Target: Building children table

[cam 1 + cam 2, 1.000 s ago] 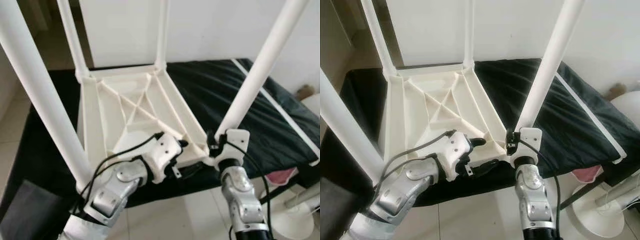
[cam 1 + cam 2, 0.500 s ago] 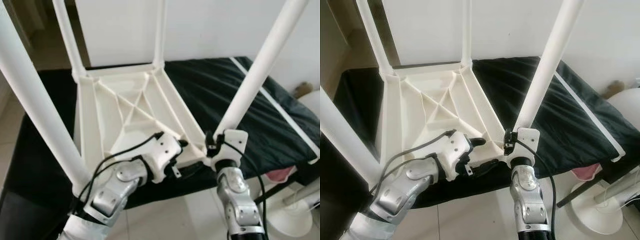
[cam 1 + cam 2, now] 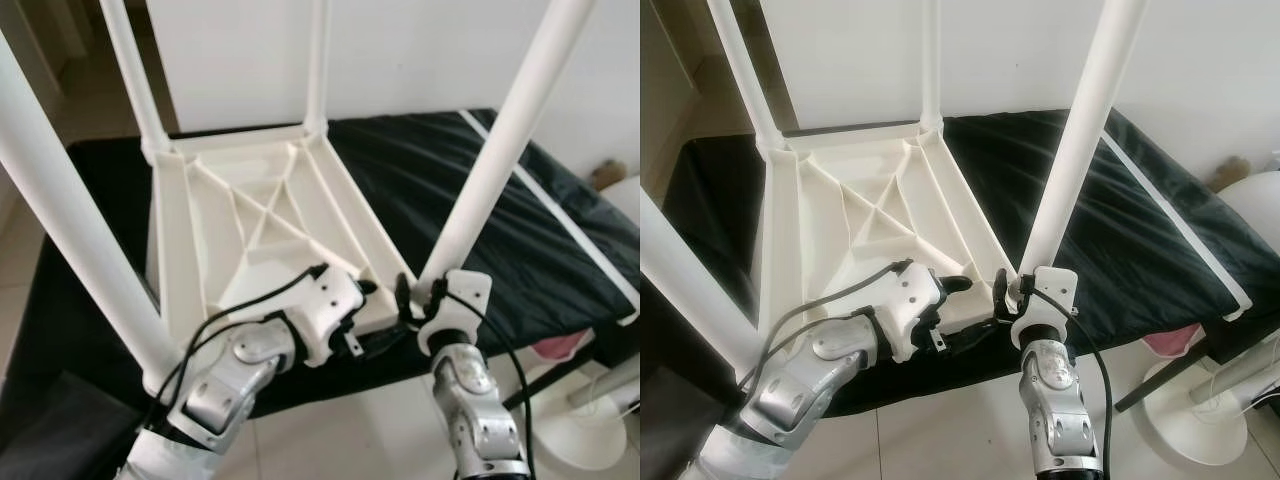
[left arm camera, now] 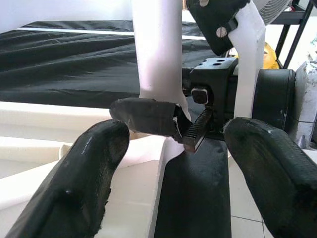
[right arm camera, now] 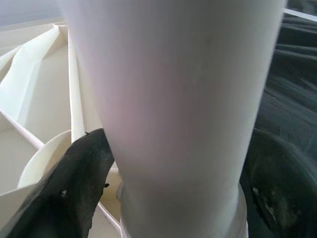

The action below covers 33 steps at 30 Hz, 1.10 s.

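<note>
On a black-sheeted bed [image 3: 520,230] the upturned white table top [image 3: 260,235] lies with four legs up, and the right gripper [image 3: 1008,297], clamped on the near-right leg [image 3: 495,165], has rotated since a second ago, likely tightening it, while the left gripper [image 3: 375,320] stays open alongside.

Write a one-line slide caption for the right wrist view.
Right gripper with its jaws around the base of a white table leg, above the upturned white tabletop and black sheet.
</note>
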{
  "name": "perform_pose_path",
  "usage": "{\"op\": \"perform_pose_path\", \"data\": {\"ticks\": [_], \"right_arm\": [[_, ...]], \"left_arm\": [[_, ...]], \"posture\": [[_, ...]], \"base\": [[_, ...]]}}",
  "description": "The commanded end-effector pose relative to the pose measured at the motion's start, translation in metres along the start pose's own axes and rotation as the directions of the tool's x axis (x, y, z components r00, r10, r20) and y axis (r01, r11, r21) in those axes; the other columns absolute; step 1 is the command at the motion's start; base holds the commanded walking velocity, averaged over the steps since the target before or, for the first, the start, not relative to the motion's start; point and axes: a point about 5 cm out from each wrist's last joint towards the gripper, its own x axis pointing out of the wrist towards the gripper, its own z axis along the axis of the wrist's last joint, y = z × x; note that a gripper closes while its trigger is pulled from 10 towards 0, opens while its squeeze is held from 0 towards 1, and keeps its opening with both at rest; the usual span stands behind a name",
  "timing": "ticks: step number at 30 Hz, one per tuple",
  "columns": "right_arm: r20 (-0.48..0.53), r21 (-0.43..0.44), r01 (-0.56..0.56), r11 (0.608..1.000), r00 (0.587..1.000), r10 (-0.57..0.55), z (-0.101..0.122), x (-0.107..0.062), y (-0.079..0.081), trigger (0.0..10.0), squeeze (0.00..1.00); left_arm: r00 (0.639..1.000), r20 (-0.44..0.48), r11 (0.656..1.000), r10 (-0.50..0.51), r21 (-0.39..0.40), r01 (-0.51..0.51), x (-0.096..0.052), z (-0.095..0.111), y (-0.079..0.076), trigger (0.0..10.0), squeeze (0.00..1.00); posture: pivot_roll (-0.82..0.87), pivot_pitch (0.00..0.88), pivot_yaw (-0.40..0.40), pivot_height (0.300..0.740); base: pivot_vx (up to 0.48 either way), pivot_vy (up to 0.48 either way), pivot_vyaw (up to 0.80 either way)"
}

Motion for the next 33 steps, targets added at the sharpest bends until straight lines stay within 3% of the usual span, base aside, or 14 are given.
{"op": "perform_pose_path", "data": {"ticks": [1,6,7,13,18,20,26,30,31,32,33], "right_arm": [[0.004,0.004,-0.021,1.0,1.0,0.021,0.002,-0.002,-0.004,10.0,1.0],[0.013,-0.038,-0.092,0.995,0.996,0.093,0.007,-0.003,-0.019,10.0,1.0],[0.014,-0.06,-0.132,0.989,0.991,0.133,0.009,-0.003,-0.024,10.0,0.0],[0.025,-0.125,-0.295,0.947,0.954,0.3,0.02,0.0,-0.035,10.0,0.0],[0.019,-0.143,-0.34,0.929,0.938,0.346,0.023,0.003,-0.038,10.0,0.0],[-0.01,-0.181,-0.428,0.885,0.901,0.434,0.027,0.007,-0.039,10.0,0.0],[-0.065,-0.234,-0.508,0.829,0.859,0.508,0.027,0.014,-0.04,10.0,0.0],[-0.079,-0.245,-0.525,0.815,0.849,0.523,0.026,0.017,-0.04,10.0,0.0],[-0.091,-0.252,-0.545,0.799,0.836,0.541,0.025,0.018,-0.04,8.2,0.0],[-0.095,-0.249,-0.558,0.791,0.827,0.554,0.026,0.019,-0.041,0.0,0.0],[-0.093,-0.248,-0.565,0.787,0.822,0.561,0.027,0.02,-0.041,0.0,0.0]], "left_arm": [[0.997,-0.001,0.997,-0.079,-0.009,0.079,0.001,0.0,-0.005,10.0,0.0],[0.997,-0.001,0.997,-0.076,-0.011,0.076,0.001,0.0,-0.005,10.0,0.0],[0.997,-0.001,0.997,-0.076,-0.011,0.076,0.001,0.0,-0.005,10.0,0.0],[0.996,-0.001,0.996,-0.084,-0.017,0.084,0.001,0.0,-0.006,10.0,0.0],[0.996,-0.001,0.996,-0.085,-0.017,0.085,0.001,0.0,-0.006,10.0,0.0],[0.996,0.0,0.996,-0.084,-0.014,0.084,0.001,0.001,-0.006,10.0,0.0],[0.997,0.002,0.997,-0.08,-0.01,0.08,0.001,0.001,-0.005,10.0,0.0],[0.997,0.002,0.997,-0.078,-0.008,0.078,0.001,0.002,-0.004,10.0,0.0],[0.997,0.003,0.997,-0.076,-0.008,0.076,0.001,0.002,-0.004,10.0,0.0],[0.997,0.004,0.997,-0.073,-0.007,0.073,0.001,0.002,-0.004,10.0,0.0],[0.998,0.006,0.998,-0.069,-0.006,0.069,0.001,0.003,-0.004,10.0,0.0]], "posture": [[-0.05,0.027,-0.049,0.74],[-0.05,0.022,-0.053,0.74],[-0.05,0.02,-0.053,0.74],[-0.05,0.018,-0.051,0.74],[-0.05,0.017,-0.051,0.74],[-0.05,0.012,-0.054,0.74],[-0.04,0.01,-0.055,0.74],[-0.04,0.008,-0.06,0.74],[-0.04,0.008,-0.064,0.74],[-0.04,0.008,-0.064,0.74],[-0.03,0.01,-0.07,0.74]], "base": [[0.0,0.0,0.0],[0.0,0.0,0.0],[0.0,0.0,0.0],[0.0,0.0,0.0],[0.0,0.0,0.0],[0.0,0.0,0.0],[0.0,0.0,0.0],[0.0,0.0,0.0],[0.0,0.0,0.0],[0.0,0.0,0.0],[0.0,0.0,0.0]]}}
